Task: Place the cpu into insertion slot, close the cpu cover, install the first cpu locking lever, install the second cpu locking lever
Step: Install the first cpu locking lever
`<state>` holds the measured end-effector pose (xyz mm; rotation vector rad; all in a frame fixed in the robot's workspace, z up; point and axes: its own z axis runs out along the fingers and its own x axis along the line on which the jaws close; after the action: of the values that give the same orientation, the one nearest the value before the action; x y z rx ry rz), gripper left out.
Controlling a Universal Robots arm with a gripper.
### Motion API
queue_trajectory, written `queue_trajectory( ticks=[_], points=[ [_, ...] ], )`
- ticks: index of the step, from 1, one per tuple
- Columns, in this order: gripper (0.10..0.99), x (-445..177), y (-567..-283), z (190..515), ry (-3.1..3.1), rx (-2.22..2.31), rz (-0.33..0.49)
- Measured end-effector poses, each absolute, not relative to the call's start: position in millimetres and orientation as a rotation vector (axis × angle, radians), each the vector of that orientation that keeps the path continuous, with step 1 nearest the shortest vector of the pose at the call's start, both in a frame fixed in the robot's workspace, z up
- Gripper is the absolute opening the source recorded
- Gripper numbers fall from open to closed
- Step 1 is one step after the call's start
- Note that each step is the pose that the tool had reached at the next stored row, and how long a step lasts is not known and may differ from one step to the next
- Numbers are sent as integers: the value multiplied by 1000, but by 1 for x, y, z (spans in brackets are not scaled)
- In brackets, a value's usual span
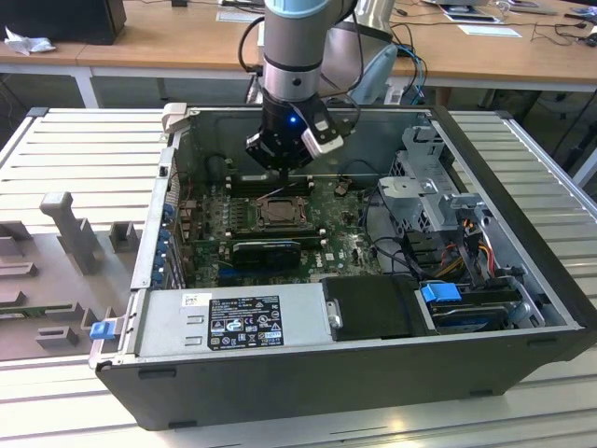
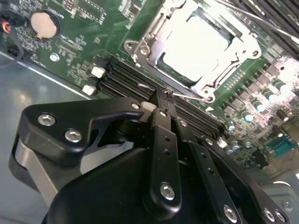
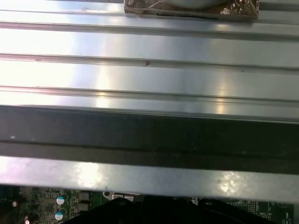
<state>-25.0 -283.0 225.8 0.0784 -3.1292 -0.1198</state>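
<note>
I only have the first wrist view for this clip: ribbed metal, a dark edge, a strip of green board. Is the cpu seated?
Observer: Yes. In the second wrist view the cpu lies flat in its socket, pale face up.
Operator: And the cover?
Observer: The cpu cover appears to be down, its silvery frame around the chip.
Operator: Where is the gripper?
Observer: In the exterior view the gripper hangs inside the computer case, just beyond the chip.
</note>
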Motion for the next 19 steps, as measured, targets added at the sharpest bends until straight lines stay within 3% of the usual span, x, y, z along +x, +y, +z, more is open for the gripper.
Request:
queue_trajectory(
  ticks=[19],
  points=[
    [106, -15, -282, 203, -3130, 78, -92]
  ],
)
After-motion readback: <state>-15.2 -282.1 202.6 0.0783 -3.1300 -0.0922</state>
